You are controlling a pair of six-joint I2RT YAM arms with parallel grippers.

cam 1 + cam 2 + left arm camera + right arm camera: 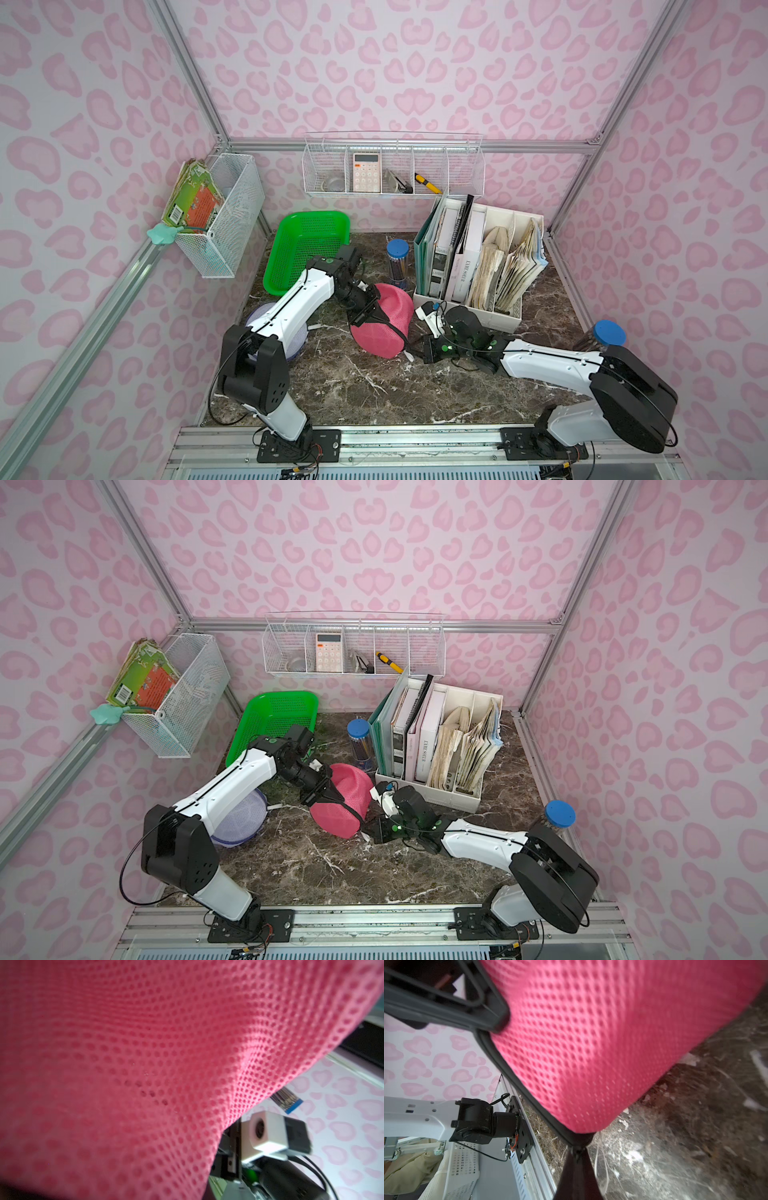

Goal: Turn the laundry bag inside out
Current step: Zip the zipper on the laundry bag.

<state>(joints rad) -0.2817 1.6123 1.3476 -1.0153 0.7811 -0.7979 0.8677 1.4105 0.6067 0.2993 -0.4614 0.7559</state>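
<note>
The laundry bag (390, 320) (353, 796) is pink mesh with a black rim and is held up off the marble table between both arms. My left gripper (371, 314) (332, 798) meets its rim on the left side; its jaws are hidden behind the mesh (145, 1053) in the left wrist view, and from above they look shut on the fabric. My right gripper (411, 347) (368, 831) (578, 1151) is shut on the black rim at the bag's lower right corner. The black rim runs taut between the two grippers, as the right wrist view of the bag (591, 1043) shows.
A green basket (307, 245) leans at the back left. A blue-lidded pencil jar (397, 262) and a white file organizer (478, 266) stand close behind the bag. A lilac round mesh item (253, 320) lies under the left arm. Another blue-lidded jar (609, 332) stands at the right.
</note>
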